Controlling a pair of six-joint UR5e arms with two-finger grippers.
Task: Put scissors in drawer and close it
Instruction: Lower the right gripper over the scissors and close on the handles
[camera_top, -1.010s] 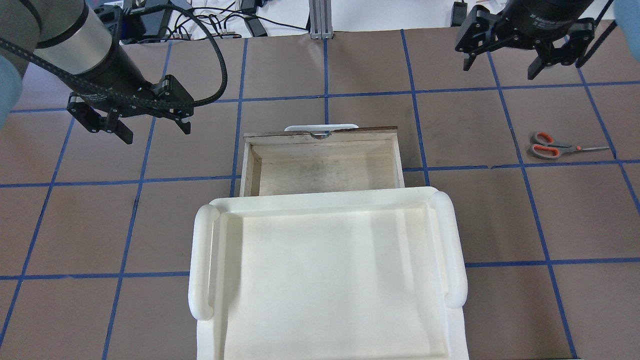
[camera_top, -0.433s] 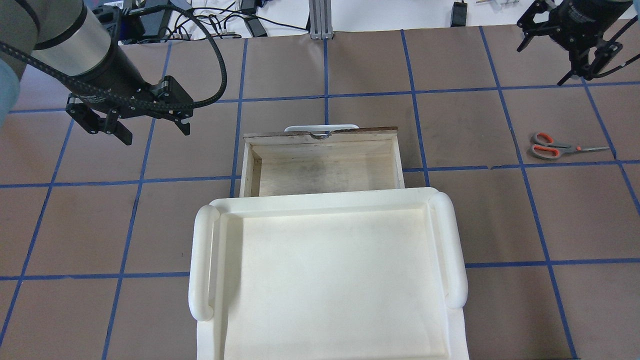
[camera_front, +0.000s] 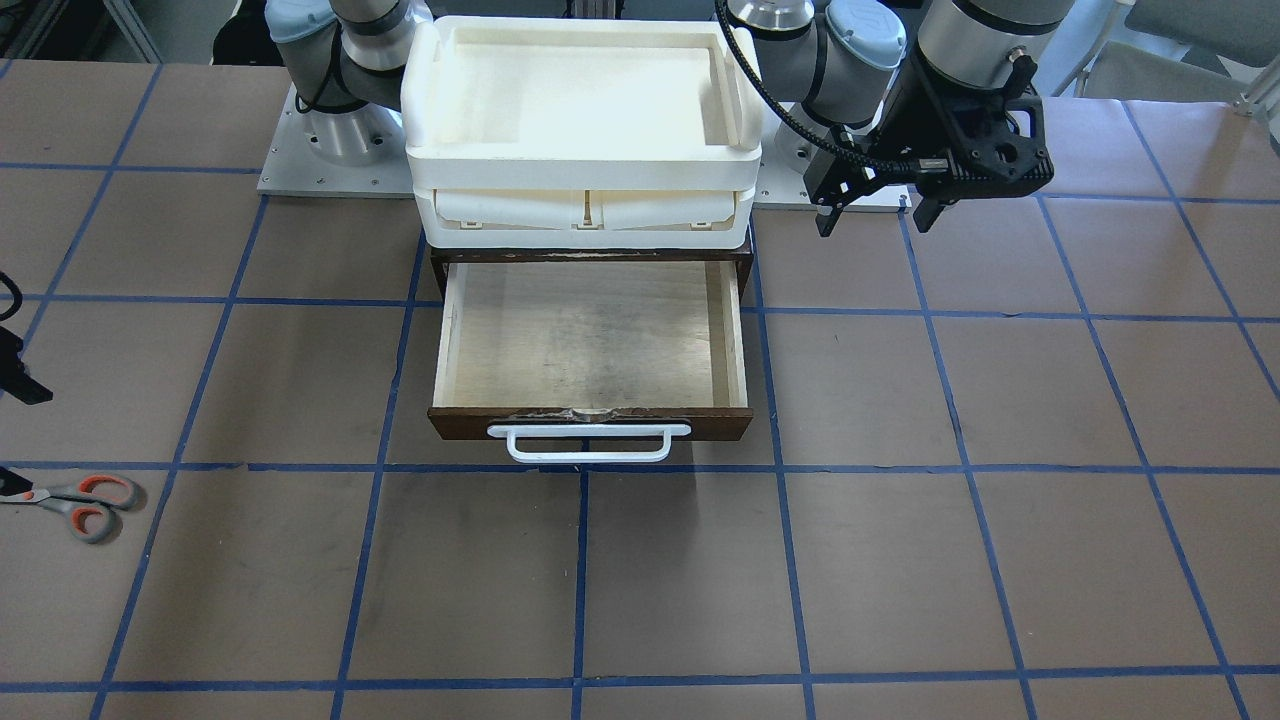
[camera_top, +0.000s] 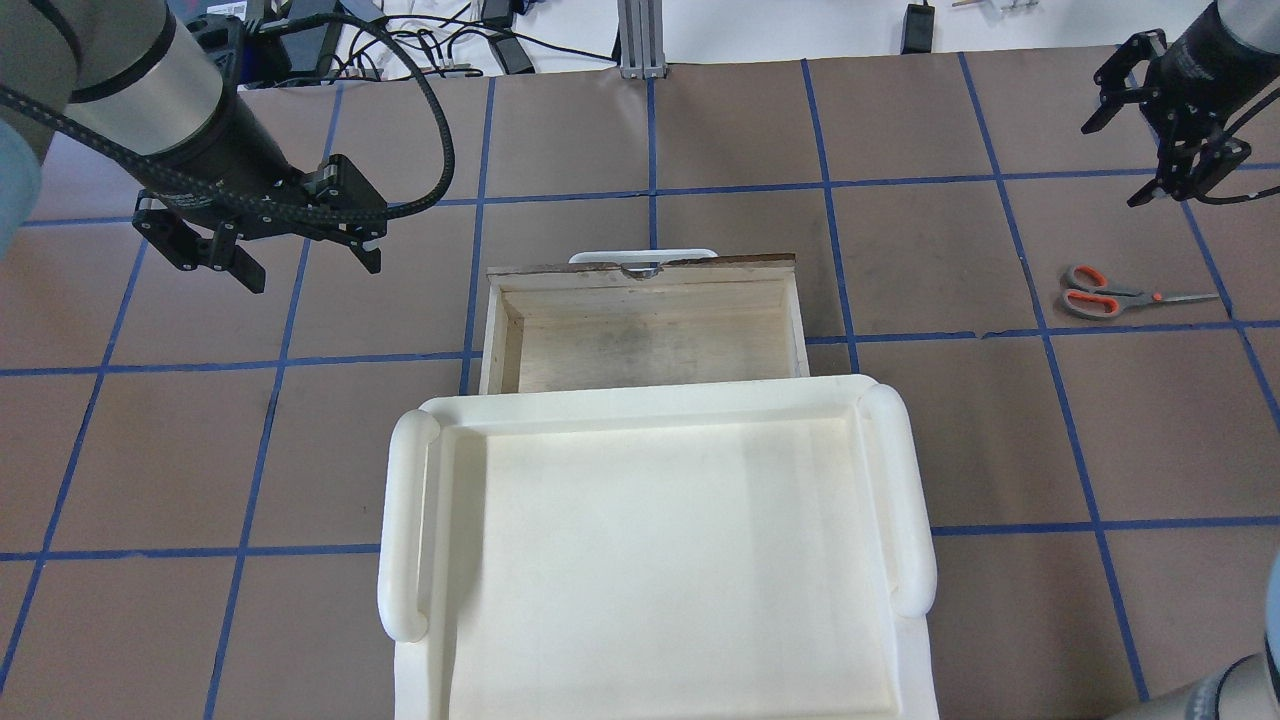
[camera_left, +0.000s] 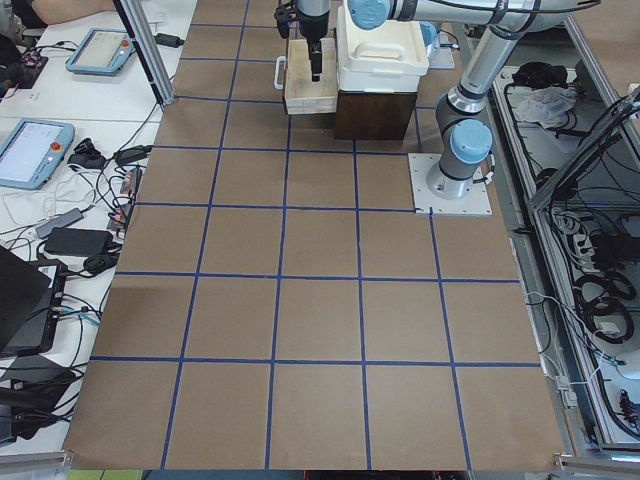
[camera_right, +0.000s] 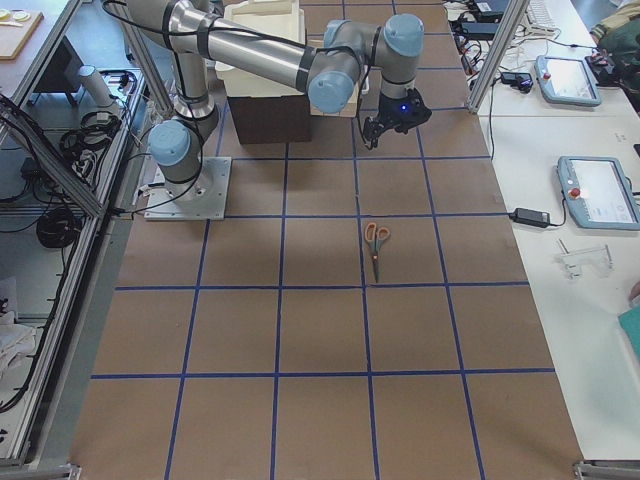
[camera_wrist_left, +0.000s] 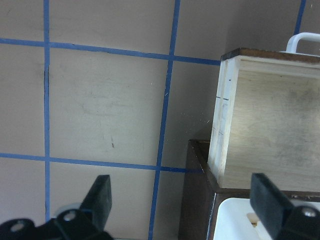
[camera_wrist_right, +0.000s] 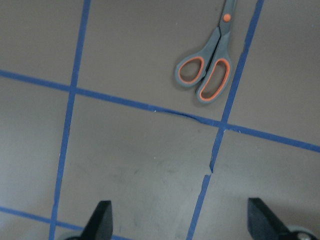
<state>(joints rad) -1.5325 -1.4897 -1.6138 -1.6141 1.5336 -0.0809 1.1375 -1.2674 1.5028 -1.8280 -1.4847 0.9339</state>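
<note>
- Two grippers hung empty: the left gripper (camera_top: 311, 270), jaws spread wide, hovered left of the drawer (camera_top: 640, 345).
- Drawer stood open under the cream tray (camera_top: 650, 398) (nothing blocked its mouth).
- Scissors (camera_top: 1110, 296) lay flat on the counter (camera_top: 1000, 450), well right; the right gripper (camera_top: 1115, 165), wide open nearby, needed centring over their pivot before descending.

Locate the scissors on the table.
In the overhead view the scissors lie flat on the table, well right of the open drawer, beside a blue tape line.
</note>
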